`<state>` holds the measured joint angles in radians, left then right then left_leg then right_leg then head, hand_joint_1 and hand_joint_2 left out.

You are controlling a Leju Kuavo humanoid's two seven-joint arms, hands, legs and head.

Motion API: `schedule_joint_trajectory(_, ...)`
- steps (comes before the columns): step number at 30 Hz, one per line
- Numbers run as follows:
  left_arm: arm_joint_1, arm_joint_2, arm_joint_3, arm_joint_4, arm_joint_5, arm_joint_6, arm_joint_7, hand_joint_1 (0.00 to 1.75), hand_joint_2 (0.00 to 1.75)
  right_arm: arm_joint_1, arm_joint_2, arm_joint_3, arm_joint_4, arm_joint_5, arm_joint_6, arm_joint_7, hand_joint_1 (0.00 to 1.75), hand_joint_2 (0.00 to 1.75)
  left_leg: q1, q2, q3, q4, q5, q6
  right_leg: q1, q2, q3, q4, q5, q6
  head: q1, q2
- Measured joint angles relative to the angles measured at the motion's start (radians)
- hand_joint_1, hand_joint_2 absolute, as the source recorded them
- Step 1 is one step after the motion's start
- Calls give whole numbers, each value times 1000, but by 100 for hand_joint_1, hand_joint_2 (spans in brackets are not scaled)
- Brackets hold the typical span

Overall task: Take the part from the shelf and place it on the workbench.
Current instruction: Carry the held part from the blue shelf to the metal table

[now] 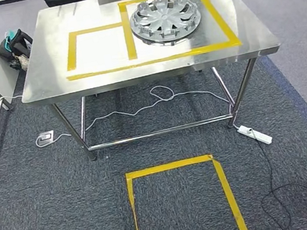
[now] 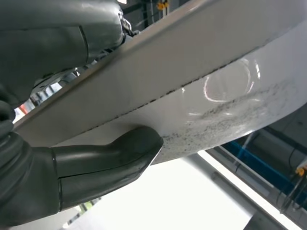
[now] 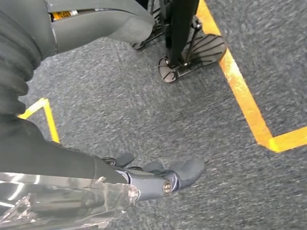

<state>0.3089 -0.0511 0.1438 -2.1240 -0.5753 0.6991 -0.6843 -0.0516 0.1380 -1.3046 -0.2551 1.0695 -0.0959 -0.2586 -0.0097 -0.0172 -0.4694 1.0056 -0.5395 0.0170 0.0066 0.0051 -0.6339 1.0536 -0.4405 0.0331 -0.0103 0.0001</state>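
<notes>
We see the part (image 1: 165, 18), a silver wheel cover, lying flat on the steel counter (image 1: 105, 78) inside the yellow tape outline (image 1: 220, 18), presumably the marked drop zone. The left robot hand (image 2: 101, 163) rests its thumb under a pale curved surface; the right robot hand (image 3: 155, 177) hangs slack-fingered, holding nothing, above the carpet (image 3: 145, 110).

Workbench (image 1: 92, 81) glossy brushed steel; part (image 1: 165, 18) silver-grey plastic; carpet (image 1: 67, 194) rough.

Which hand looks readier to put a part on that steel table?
Probably the left: the left hand rests its thumb against a large pale part, while the right hand hangs over the carpet.
</notes>
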Motion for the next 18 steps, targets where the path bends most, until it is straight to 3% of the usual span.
schedule_joint_trajectory(3, 0, 0, 2, 0, 0, 0, -2, 175, 175, -1, 2, 0, 1, 1, -1, 0, 0, 175, -2, 0, 7, 16, 0, -14, -6, 1, 27, -15, -2, -13, -1, 0)
schedule_joint_trajectory(4, -1, 0, 3, 0, 0, 1, -2, 175, 175, -2, 2, 0, 1, 2, -1, 0, 0, 175, -2, 1, -11, 51, -1, -20, -10, 1, 40, -20, -4, -16, -5, 0)
schedule_joint_trajectory(5, -1, 0, 3, 0, 0, 1, -3, 175, 175, -3, 3, 1, 1, 2, -1, 0, 0, 175, -2, 2, -42, 103, -7, -26, -13, 2, 50, -26, -7, -19, -7, 0)
schedule_joint_trajectory(7, -1, 0, 4, 0, 0, 1, -3, 175, 175, -3, 2, 1, 1, 2, -1, 0, 0, 175, 3, 4, -133, 224, -48, -37, -16, 2, 69, -35, -18, -23, -12, 0)
schedule_joint_trajectory(9, 0, 0, 4, 0, 1, 0, -3, 175, 175, -2, 2, 1, 1, 2, -1, 0, 0, 175, 6, 4, -199, 273, -76, -41, -18, 3, 89, -39, -32, -22, -12, 0)
schedule_joint_trajectory(10, 0, 0, 4, 0, 1, 0, -3, 175, 175, -1, 2, 1, 1, 2, -1, 0, 0, 175, 7, 4, -210, 256, -62, -40, -19, 4, 100, -40, -41, -21, -12, 0)
schedule_joint_trajectory(13, 0, 0, 5, 0, 2, 0, -3, 175, 175, -1, 3, 1, 1, 2, -1, 0, 0, 175, 5, 7, -193, 106, 70, -32, -18, 6, 135, -40, -68, -12, -12, 0)
schedule_joint_trajectory(15, 1, 0, 5, 0, 2, 0, -3, 175, 175, -2, 3, 1, 1, 2, -1, 0, 0, 175, 3, 9, -181, 33, 88, -23, -15, 6, 153, -46, -86, -1, -10, 0)
schedule_joint_trajectory(17, 1, 0, 5, 0, 3, 0, -3, 175, 175, -2, 3, 1, 2, 2, -1, 0, 0, 175, 4, 6, -166, 9, 67, -13, -13, 5, 172, -43, -86, 15, -9, 0)
schedule_joint_trajectory(18, 1, 0, 6, 0, 3, 0, -3, 175, 175, -2, 3, 1, 2, 1, -1, 0, 0, 175, 5, 5, -154, 0, 82, -6, -12, 4, 179, -36, -88, 20, -7, 0)
